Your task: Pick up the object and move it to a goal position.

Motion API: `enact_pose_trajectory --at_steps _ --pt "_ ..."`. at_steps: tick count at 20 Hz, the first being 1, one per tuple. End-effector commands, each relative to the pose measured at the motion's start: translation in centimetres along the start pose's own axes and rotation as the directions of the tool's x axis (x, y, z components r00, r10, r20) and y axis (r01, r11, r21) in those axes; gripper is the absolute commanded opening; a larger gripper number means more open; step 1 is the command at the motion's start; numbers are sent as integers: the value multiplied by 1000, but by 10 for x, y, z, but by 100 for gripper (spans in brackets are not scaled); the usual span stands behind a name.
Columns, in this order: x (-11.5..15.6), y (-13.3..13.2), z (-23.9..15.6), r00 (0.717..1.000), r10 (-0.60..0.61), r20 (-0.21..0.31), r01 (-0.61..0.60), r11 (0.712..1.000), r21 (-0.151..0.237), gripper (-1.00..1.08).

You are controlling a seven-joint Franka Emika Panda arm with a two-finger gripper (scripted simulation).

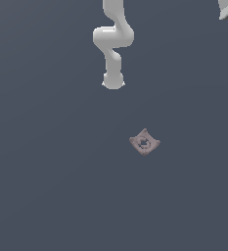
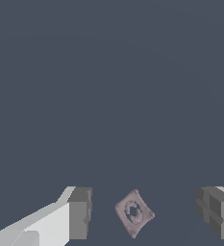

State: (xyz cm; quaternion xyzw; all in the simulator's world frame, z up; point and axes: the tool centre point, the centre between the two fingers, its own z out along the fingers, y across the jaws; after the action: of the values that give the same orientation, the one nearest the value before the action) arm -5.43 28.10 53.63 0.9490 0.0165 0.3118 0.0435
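The object (image 1: 144,142) is a small flat pink-brown square with pointed corners and a round central hole. It lies alone on the dark grey floor, right of centre in the exterior view. In the wrist view the object (image 2: 134,213) shows small and far below, in the gap between the two grey fingertips (image 2: 80,214). My gripper (image 2: 147,214) is open, holds nothing, and is well apart from the object. In the exterior view only a white, grey-tipped bit (image 1: 225,10) shows at the upper right edge; it looks like part of the gripper.
The white arm (image 1: 113,41) rises from its base (image 1: 113,81) at the upper middle of the exterior view and runs out of the picture. Uniform dark grey floor (image 1: 47,171) surrounds the object.
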Motion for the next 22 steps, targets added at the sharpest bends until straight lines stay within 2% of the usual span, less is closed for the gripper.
enact_pose_trajectory --at_steps 1,6,12,17,22 --pt "-10 -17 15 1000 -18 7 18 999 -36 68" --pt "-35 -45 60 998 -51 45 55 993 -109 68" --pt "-75 -63 133 990 -74 122 97 976 -197 68" --pt "-118 -64 206 975 -75 209 131 955 -266 68" --pt "-169 -50 281 950 -55 307 160 931 -328 68"
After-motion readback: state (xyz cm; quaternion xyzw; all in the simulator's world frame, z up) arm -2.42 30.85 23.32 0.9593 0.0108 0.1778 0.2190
